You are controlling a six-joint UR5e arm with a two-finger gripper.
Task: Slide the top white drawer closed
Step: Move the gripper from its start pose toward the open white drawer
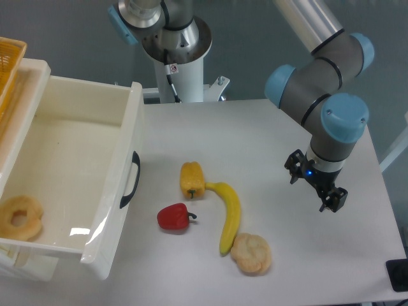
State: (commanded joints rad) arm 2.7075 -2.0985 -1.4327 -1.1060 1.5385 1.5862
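One arm is seen at the right of the frame, its gripper [317, 185] hanging above the table [268, 134] at mid-right, well apart from everything else. The jaws are open; nothing is seen between them.

At the left of the frame the top white drawer [76, 172] is pulled far out, its interior exposed. Its front panel faces the centre of the table, and a curved black handle [131, 180] is mounted on it. A ring-shaped pastry [20, 217] is lying inside the drawer near the lower left corner. A yellow woven basket [9, 64] is partly visible at the upper left edge.

Four items are laid out on the table in the lower middle of the frame: a yellow pepper [192, 180], a red pepper [174, 217], a banana [228, 215] and a bread roll [251, 253]. The banana's upper end is touching the yellow pepper, and its lower end is touching the bread roll.
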